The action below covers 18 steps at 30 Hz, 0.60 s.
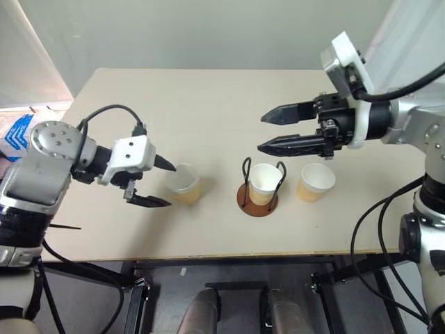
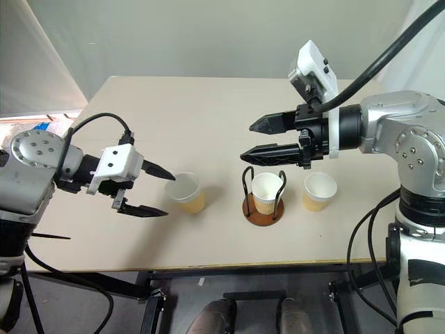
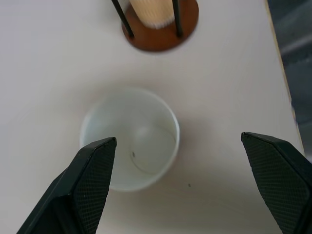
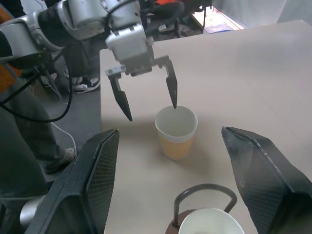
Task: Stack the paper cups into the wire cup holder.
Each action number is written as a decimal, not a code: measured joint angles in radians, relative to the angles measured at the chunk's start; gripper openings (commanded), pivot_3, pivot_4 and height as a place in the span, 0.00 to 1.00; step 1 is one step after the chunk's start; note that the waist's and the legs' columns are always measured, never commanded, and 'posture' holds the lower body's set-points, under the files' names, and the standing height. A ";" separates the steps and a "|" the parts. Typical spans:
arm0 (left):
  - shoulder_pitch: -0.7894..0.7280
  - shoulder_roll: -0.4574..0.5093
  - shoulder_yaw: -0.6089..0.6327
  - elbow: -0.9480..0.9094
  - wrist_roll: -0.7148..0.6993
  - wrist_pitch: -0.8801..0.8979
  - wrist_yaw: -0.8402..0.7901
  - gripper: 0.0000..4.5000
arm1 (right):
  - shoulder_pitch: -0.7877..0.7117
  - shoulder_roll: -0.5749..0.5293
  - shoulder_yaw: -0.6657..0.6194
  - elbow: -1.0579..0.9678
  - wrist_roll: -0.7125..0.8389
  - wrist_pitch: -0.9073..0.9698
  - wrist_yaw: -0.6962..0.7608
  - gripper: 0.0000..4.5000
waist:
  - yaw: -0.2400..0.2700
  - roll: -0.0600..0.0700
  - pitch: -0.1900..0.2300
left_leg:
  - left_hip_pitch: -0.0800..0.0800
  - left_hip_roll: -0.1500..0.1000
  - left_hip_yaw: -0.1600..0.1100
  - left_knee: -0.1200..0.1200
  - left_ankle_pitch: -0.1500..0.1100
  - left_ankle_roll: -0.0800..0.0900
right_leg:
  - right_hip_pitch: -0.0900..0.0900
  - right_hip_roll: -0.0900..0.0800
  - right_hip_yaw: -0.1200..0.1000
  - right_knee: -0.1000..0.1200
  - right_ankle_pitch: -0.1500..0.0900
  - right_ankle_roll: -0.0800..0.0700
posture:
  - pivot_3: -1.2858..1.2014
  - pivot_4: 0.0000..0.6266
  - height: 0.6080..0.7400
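Three tan paper cups stand in a row on the table. The middle cup point(image 1: 263, 182) sits inside the wire cup holder point(image 1: 258, 203), between its black loops. A second cup point(image 1: 316, 181) stands just right of the holder. The third cup point(image 1: 184, 183) stands to the left, white inside and empty point(image 3: 130, 139). My left gripper point(image 1: 172, 185) is open beside this left cup, one finger at its far rim and the other nearer the table's front, holding nothing. My right gripper point(image 1: 261, 132) hangs open and empty above the holder, pointing left.
The pale table point(image 1: 208, 104) has free room behind the cups, and its front edge point(image 1: 229, 257) lies close below them. A blue-and-white bag point(image 1: 17, 136) lies on the floor at the left. A person's shoes point(image 4: 87, 85) show beyond the table's left end.
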 measured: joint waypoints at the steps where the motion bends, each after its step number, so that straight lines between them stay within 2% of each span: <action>1: 0.003 0.000 -0.007 0.004 0.010 -0.015 -0.007 1.00 | 0.003 -0.006 0.000 -0.010 0.011 -0.003 -0.004 0.79 | 0.000 0.000 0.000 | 0.000 0.000 0.000 0.000 0.000 0.000 | 0.000 0.000 0.000 0.000 0.000 0.000 | 0.52 0.24 1.00; 5: 0.003 -0.003 -0.021 0.047 0.052 -0.070 -0.011 1.00 | 0.048 -0.055 -0.001 -0.059 0.045 -0.042 -0.004 0.79 | 0.001 0.000 0.000 | -0.001 0.000 0.000 0.000 0.000 0.000 | 0.000 0.000 0.000 0.000 0.000 0.000 | 0.52 0.24 1.00; 10: -0.018 -0.036 -0.053 0.097 0.086 -0.118 -0.014 1.00 | 0.153 -0.278 0.070 -0.145 0.020 -0.153 0.095 0.79 | 0.007 -0.001 0.000 | -0.002 -0.001 0.000 0.001 0.000 0.000 | 0.000 -0.002 0.000 0.000 0.000 0.000 | 0.52 0.24 1.00; 16: -0.054 -0.081 -0.080 0.131 0.108 -0.169 -0.020 1.00 | 0.153 -0.360 0.104 -0.137 0.002 -0.240 0.152 0.79 | 0.000 -0.001 -0.001 | -0.001 0.000 0.001 0.001 0.000 0.000 | 0.000 -0.001 0.000 0.001 0.001 0.001 | 0.52 0.24 1.00; 18: -0.054 -0.090 -0.086 0.138 0.116 -0.182 -0.022 0.86 | 0.150 -0.371 0.110 -0.125 -0.001 -0.249 0.156 0.80 | 0.000 -0.001 -0.001 | -0.001 0.000 0.000 0.001 0.000 0.000 | 0.000 -0.001 0.000 0.001 0.001 0.001 | 0.52 0.24 1.00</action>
